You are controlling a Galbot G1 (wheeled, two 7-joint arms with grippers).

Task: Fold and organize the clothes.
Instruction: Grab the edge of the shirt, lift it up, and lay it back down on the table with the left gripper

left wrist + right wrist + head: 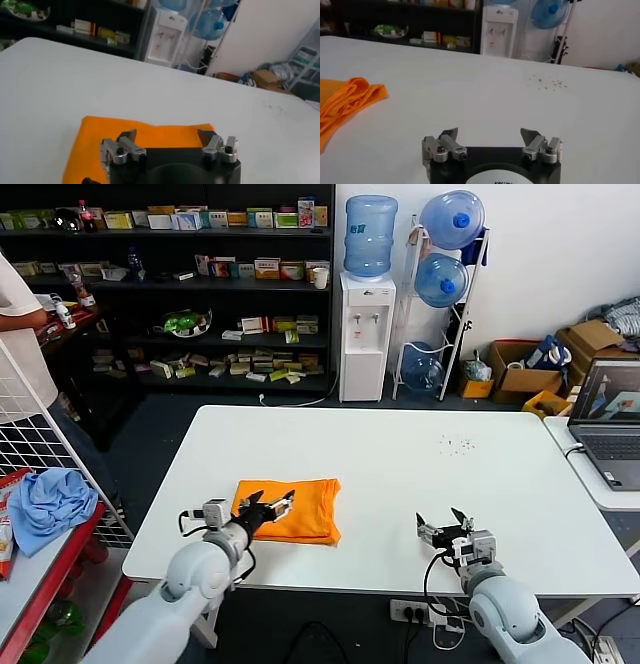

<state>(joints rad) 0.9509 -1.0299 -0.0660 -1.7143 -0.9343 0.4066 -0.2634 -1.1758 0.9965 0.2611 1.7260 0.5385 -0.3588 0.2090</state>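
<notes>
The orange T-shirt (pixel 300 506) lies folded into a flat rectangle on the white table (pixel 400 454), near its front left. No logo shows. My left gripper (pixel 268 504) is open and empty, just above the shirt's near left part. In the left wrist view the shirt (pixel 150 137) lies under and beyond the open left gripper (pixel 167 136). My right gripper (pixel 444 521) is open and empty near the table's front right, well apart from the shirt. In the right wrist view the right gripper (pixel 490 134) is over bare table, and the shirt's folded edge (pixel 347 100) shows off to one side.
A laptop (pixel 610 419) stands on a side table at the right. A light blue cloth (pixel 50 502) lies on a red rack at the left, by a wire grid. Small dark specks (pixel 458 445) dot the table's far right. Shelves and a water dispenser (pixel 366 334) stand behind.
</notes>
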